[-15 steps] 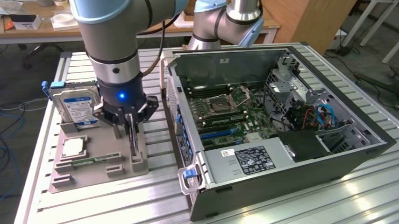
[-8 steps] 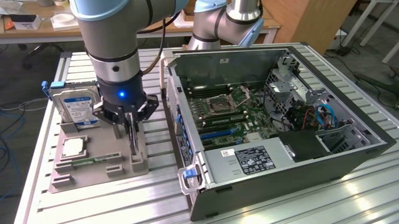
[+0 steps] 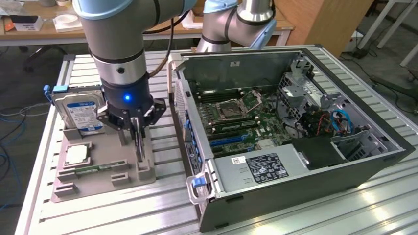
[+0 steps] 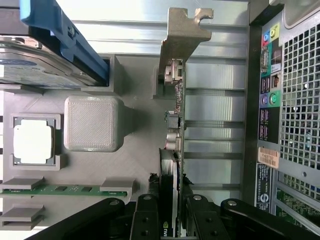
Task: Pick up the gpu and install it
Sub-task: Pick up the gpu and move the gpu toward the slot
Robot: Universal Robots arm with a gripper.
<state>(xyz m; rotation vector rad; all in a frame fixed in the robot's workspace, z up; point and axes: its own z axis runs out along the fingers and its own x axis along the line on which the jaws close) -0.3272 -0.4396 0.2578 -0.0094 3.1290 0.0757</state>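
From the exterior view, my claw (image 3: 135, 128) is down over the grey holder tray (image 3: 65, 183) that sits on the ribbed metal surface (image 3: 130, 210), on the exterior view's left of the open computer case (image 3: 365, 161). The gpu (image 3: 139, 147) stands on its edge in a slot of that tray, directly under my wrist. The hard drive (image 3: 78, 113) is propped just beside it, on the side away from the case. The card has not left its slot.

In the wrist view I look along the length of the card. My claw is mostly closed, and its two fingers (image 4: 146, 220) sit one on each face of the board with the dark body of the card between them. As far as I can judge, the pads are pressed against it, so I take it that I have hold of the gpu. The silvery bracket (image 4: 182, 35) is at the far end from my grip, and the case's rear panel (image 4: 267, 100) runs close by on one side.

The step in hand is the pick. To do it well I should keep my wrist square to the board. My grip is near one end, so the bracket end may sag or drag. The card should come straight along its slot, clear of the case wall.
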